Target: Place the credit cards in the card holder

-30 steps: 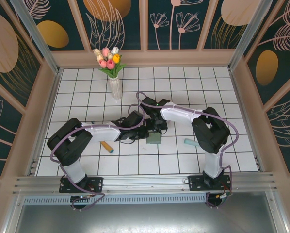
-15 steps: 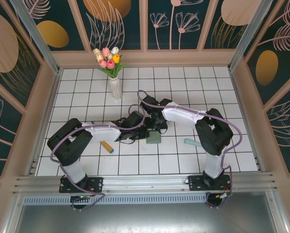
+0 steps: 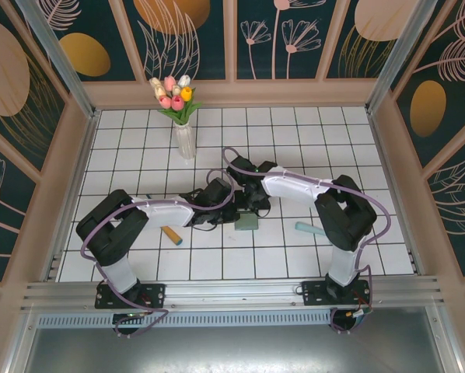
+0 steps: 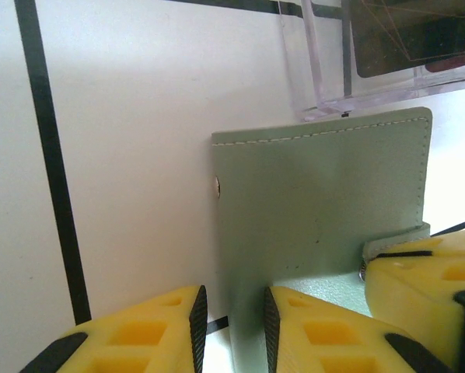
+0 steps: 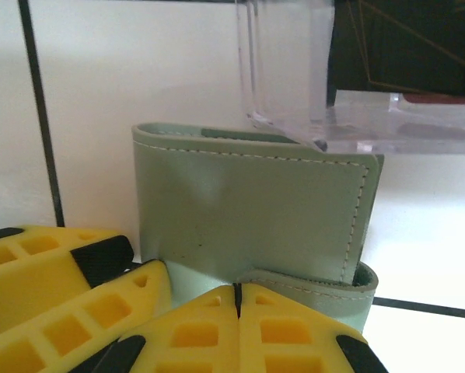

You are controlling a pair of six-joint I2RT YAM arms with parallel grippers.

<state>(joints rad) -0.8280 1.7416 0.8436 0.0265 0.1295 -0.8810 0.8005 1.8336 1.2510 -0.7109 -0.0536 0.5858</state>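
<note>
Only the right arm (image 3: 295,185) shifts slightly. The sage-green leather bifold card holder (image 4: 318,210) stays on the white tiled tabletop (image 4: 124,116), left claw (image 4: 232,330) part open at its edge, right claw (image 5: 238,318) closed at its tab. It is probably still being opened, with no card in yet.

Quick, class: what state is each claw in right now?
Left claw: part open at the card holder's edge.
Right claw: closed at its tab; grip cannot be told.
</note>
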